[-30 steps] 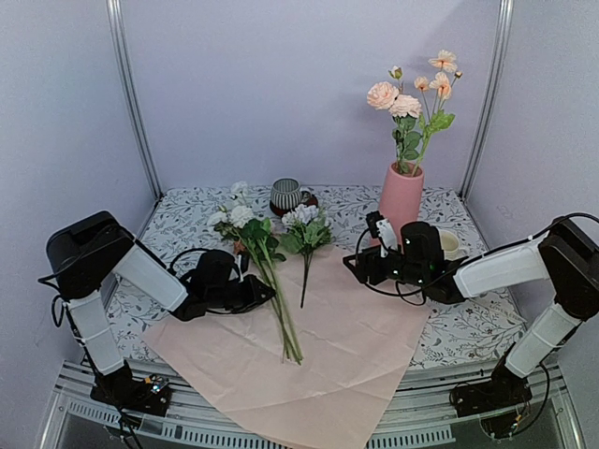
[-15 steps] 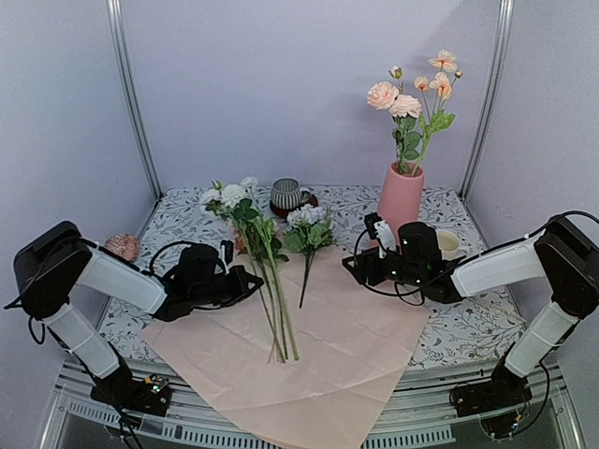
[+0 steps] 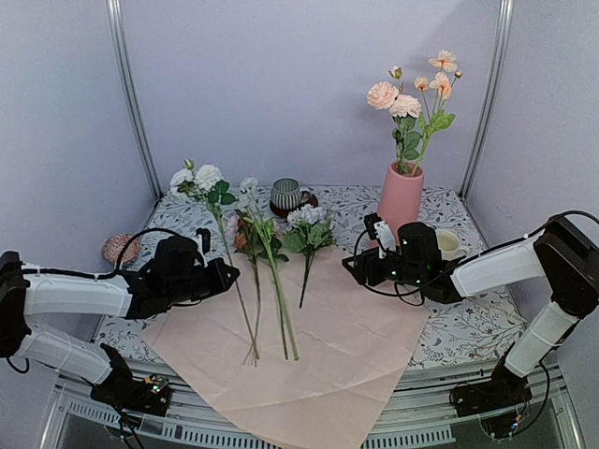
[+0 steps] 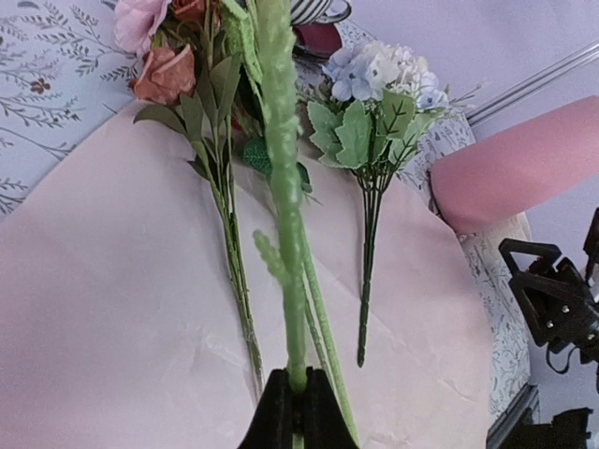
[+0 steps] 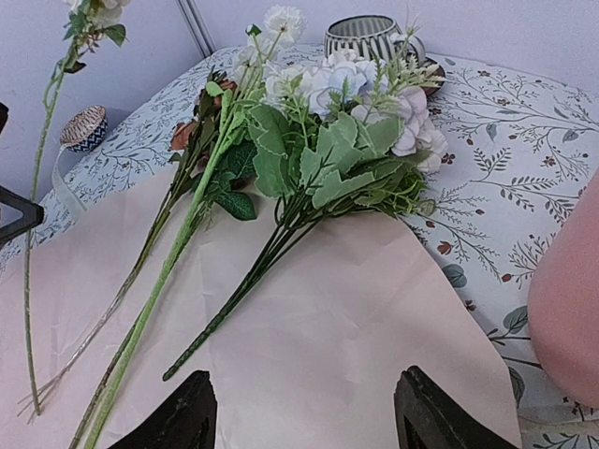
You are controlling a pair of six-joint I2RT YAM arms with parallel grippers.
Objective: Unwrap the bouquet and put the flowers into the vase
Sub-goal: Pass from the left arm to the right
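Left hand [image 3: 217, 276]: clamped on white-flowered stem [image 3: 207, 176], held slanting, blooms up, over pink paper [image 3: 337, 346]
Right hand [image 5: 309, 416]: wide, holding nothing, beside vase [image 3: 401, 198]
Vase: upright on tabletop [image 3: 468, 327], peach flowers [image 3: 404, 98] inside
Loose flowers [image 3: 307, 229]: lying on paper

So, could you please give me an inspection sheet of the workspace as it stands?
Surface: table under a leaf-print cloth; pink paper spread flat on it.
Job's things: vase upright, holding peach flowers; white-flowered stem held in the air; other stems lying on the paper.
Clutter: striped cup on a red saucer; cream mug behind the right arm; small round item at the left, unidentified.
Grippers: left gripper, jaws shut on the white-flowered stem; right gripper, jaws open, empty, over the paper.
Cables: black cables looped along both arms.
Surroundings: plain pale walls, metal posts.
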